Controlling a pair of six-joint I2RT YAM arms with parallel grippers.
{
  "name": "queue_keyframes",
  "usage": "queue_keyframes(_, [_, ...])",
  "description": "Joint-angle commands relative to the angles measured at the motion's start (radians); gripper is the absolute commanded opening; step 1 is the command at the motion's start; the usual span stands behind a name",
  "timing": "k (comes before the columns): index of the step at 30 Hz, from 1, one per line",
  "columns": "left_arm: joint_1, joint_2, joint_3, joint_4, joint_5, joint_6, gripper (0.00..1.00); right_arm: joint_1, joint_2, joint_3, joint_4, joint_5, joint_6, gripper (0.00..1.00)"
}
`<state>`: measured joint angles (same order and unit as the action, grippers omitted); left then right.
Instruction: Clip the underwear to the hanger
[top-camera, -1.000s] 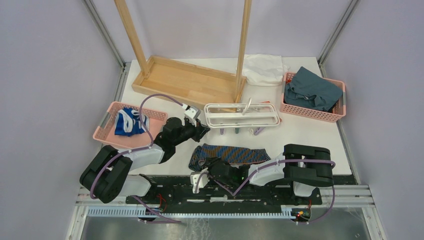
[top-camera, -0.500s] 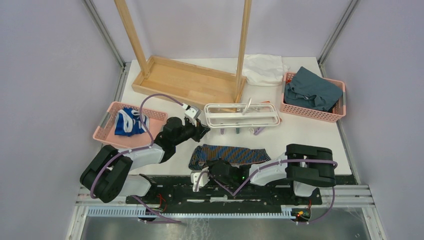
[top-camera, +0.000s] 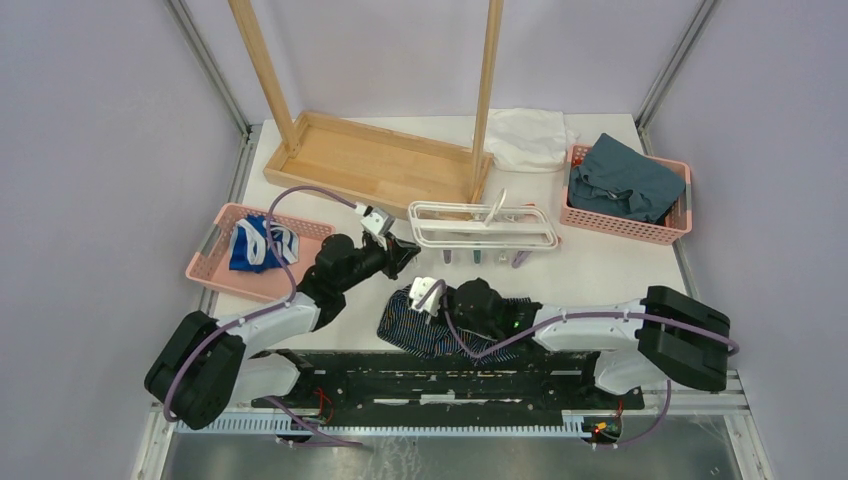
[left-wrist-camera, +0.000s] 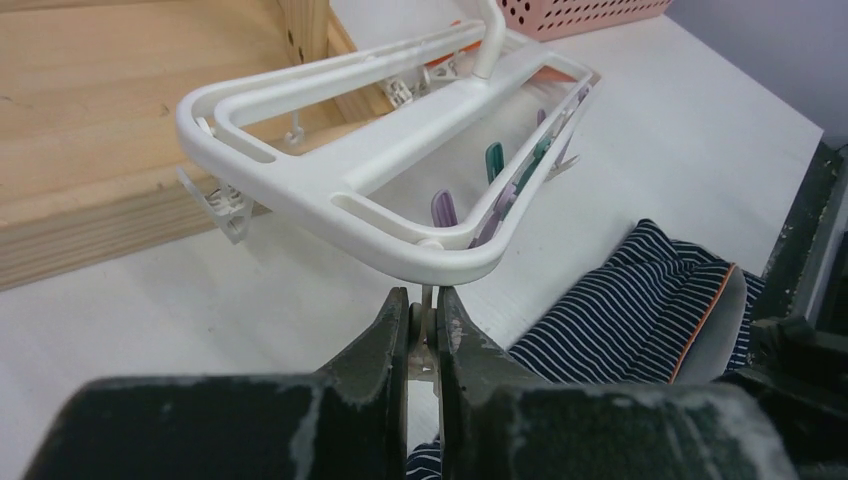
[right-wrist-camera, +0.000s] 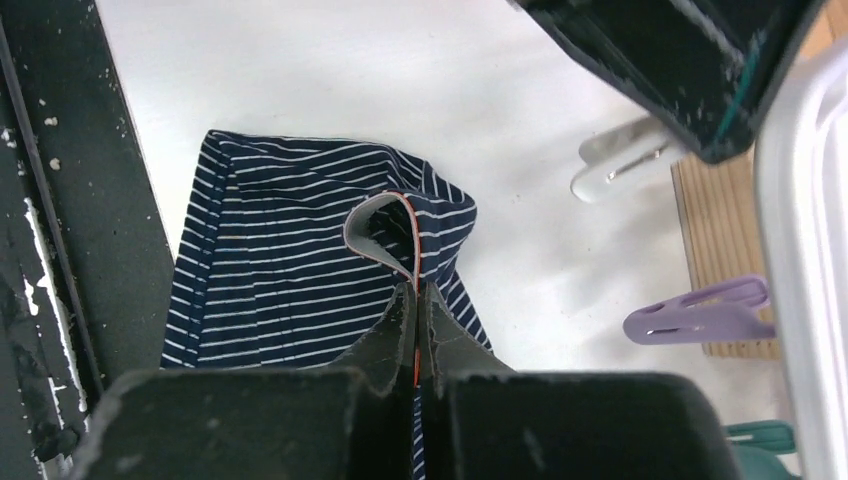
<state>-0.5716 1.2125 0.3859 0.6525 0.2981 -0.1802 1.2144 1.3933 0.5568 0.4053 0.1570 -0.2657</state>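
The white hanger (top-camera: 485, 228) hangs above the table in front of the wooden rack, with purple and green clips under its frame. My left gripper (top-camera: 405, 252) is at the hanger's left end, shut on a pale clip (left-wrist-camera: 427, 318) that dangles from the frame (left-wrist-camera: 350, 180). The underwear (top-camera: 425, 335), navy with thin stripes, lies bunched near the table's front edge. My right gripper (top-camera: 432, 305) is shut on its orange-trimmed waistband (right-wrist-camera: 408, 225), raising that edge off the rest of the cloth (right-wrist-camera: 280, 270).
A pink basket (top-camera: 215, 250) with a blue-and-white garment sits at the left. Another pink basket (top-camera: 672, 225) at the right holds teal cloth. The wooden rack's tray (top-camera: 375, 160) stands behind the hanger, with a white cloth (top-camera: 528, 138) beside it. Loose-hanging purple (right-wrist-camera: 700, 310) and white (right-wrist-camera: 625, 165) clips are close to the right gripper.
My right gripper shut on the underwear's waistband and moved forward and up, bunching the cloth. The left gripper shifted slightly up, keeping its hold on the clip.
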Motion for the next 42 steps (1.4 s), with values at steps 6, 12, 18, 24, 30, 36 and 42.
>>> queue_keyframes(6, [-0.003,-0.076,0.012,0.098,0.037,-0.077,0.03,-0.149,-0.085,0.003,-0.081,-0.278,0.137,0.01])
queue_keyframes(12, [-0.004,-0.061,0.026,0.097,0.134,-0.099,0.03,-0.226,-0.086,0.024,-0.125,-0.416,0.085,0.0])
queue_keyframes(18, [-0.005,-0.094,0.036,0.07,0.192,-0.116,0.03,-0.277,-0.081,0.058,-0.16,-0.524,0.026,0.01])
queue_keyframes(24, [-0.015,-0.121,0.018,0.057,0.231,-0.108,0.03,-0.288,-0.068,0.074,-0.158,-0.561,-0.006,0.01])
queue_keyframes(30, [-0.023,-0.121,0.008,0.062,0.24,-0.101,0.03,-0.289,-0.054,0.097,-0.147,-0.565,-0.01,0.01])
queue_keyframes(36, [-0.028,-0.109,0.008,0.067,0.252,-0.095,0.03,-0.29,-0.068,0.087,-0.106,-0.514,-0.011,0.01])
queue_keyframes(42, [-0.034,-0.098,0.012,0.067,0.269,-0.099,0.03,-0.291,-0.081,0.077,-0.091,-0.436,-0.023,0.0])
